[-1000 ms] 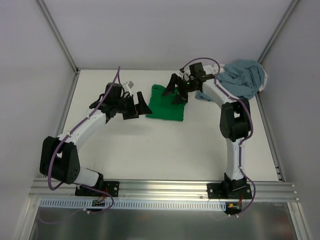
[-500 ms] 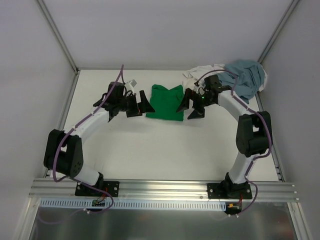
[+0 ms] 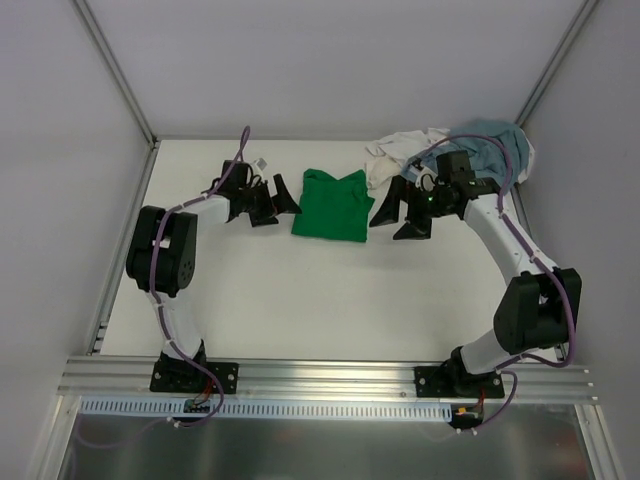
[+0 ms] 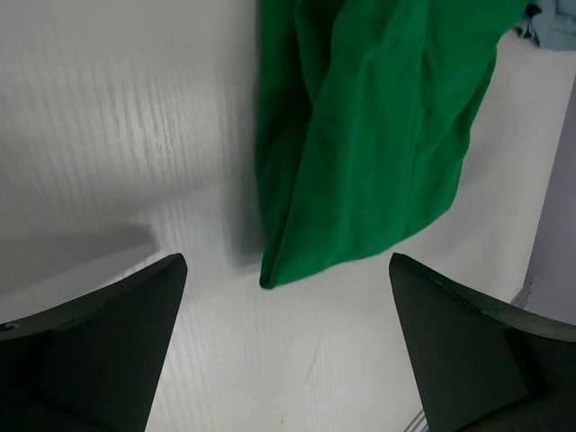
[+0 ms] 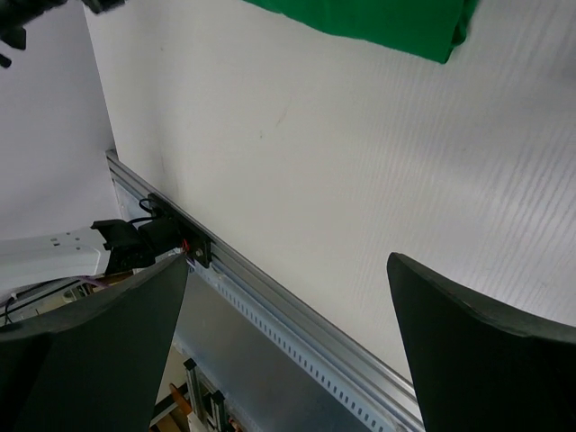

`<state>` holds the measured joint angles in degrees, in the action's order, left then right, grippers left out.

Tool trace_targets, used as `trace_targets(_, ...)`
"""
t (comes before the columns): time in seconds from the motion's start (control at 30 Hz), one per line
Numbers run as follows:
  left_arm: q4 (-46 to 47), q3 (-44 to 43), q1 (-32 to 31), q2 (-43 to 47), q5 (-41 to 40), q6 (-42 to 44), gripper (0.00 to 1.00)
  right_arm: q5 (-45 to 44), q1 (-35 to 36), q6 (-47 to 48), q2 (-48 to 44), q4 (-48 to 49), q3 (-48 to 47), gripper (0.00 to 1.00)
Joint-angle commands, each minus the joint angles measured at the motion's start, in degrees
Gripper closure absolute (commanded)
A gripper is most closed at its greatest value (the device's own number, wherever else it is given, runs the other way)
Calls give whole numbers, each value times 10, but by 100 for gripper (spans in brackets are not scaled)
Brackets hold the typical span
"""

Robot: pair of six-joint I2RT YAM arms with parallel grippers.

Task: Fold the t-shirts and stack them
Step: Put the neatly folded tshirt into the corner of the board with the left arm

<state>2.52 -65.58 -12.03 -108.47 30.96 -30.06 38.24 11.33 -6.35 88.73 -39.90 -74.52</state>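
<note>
Drawn back off the folded green t-shirt [image 3: 333, 204], right gripper; low beside it, left gripper [image 3: 277, 200]. Spread wide, holding nothing. Probably about to grip the green t-shirt's left side with the left gripper to adjust it.

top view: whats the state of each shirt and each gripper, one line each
green t-shirt: folded, lying flat between the two grippers, held by neither
grey-blue t-shirt: unfolded, crumpled in the far right corner
white t-shirt: unfolded, crumpled beside the grey-blue one
left gripper: open, empty
right gripper: open, empty
</note>
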Motion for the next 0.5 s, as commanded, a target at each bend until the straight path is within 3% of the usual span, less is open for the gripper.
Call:
trace_targets(0.0,52,-56,7,-24,4,2,1,-6,-2,7,-29,-38,6,1)
trace_targets(0.47,73,-171,27,-163,63,-53,1,-38,-1,-8,-36,-83,-23,0)
